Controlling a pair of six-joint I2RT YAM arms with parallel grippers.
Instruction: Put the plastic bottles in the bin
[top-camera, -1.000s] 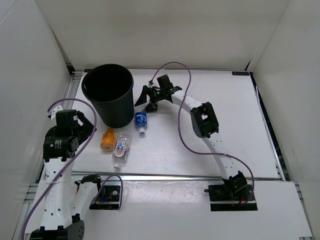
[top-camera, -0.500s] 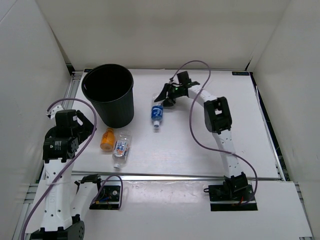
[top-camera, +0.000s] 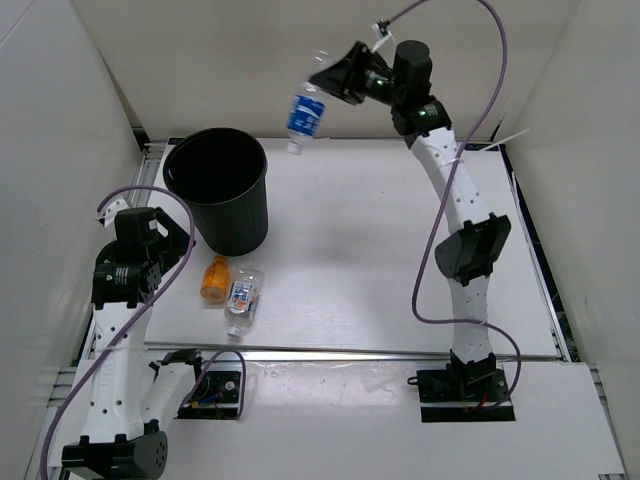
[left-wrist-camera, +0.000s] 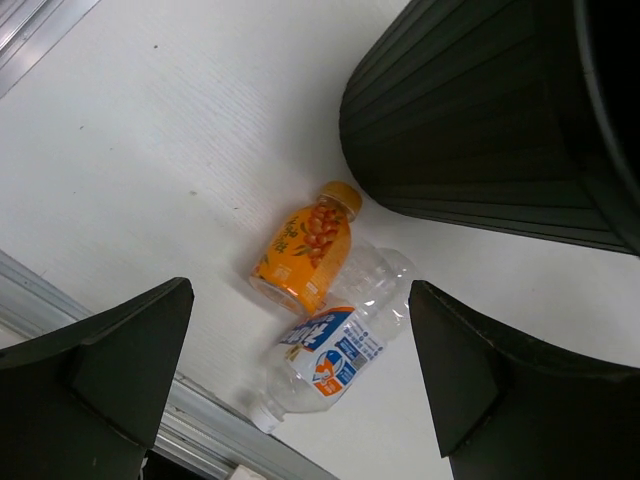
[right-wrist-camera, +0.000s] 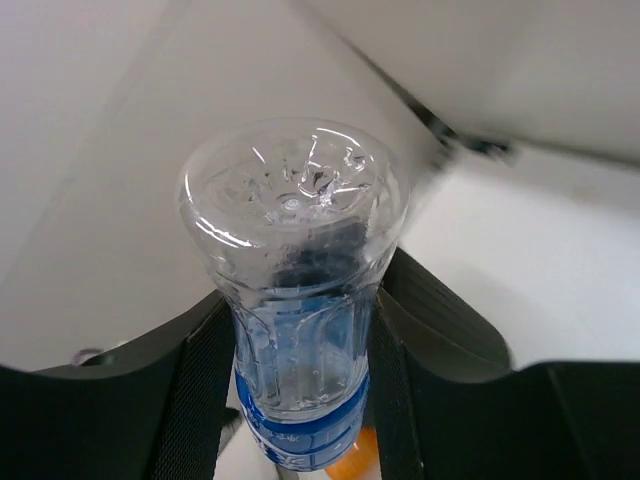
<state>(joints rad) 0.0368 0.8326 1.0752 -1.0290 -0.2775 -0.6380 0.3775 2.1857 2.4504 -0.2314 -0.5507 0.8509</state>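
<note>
At the near left, the left pincer (left-wrist-camera: 300, 288) hangs with jaws wide apart and empty above the orange bottle (top-camera: 214, 279) and the white-blue-red labelled bottle (top-camera: 241, 296), which lie touching on the desk (top-camera: 360, 260). Just beyond them stands the bin (top-camera: 225, 215). Farthest and high up, the right pincer (top-camera: 325, 80) is clamped on the blue-labelled bottle (top-camera: 304, 115), neck down, in the air right of the bin's rim.

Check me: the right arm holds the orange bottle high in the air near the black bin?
No: the right end effector holds the blue-label bottle there, as the top view shows; the orange bottle lies on the table.
</note>
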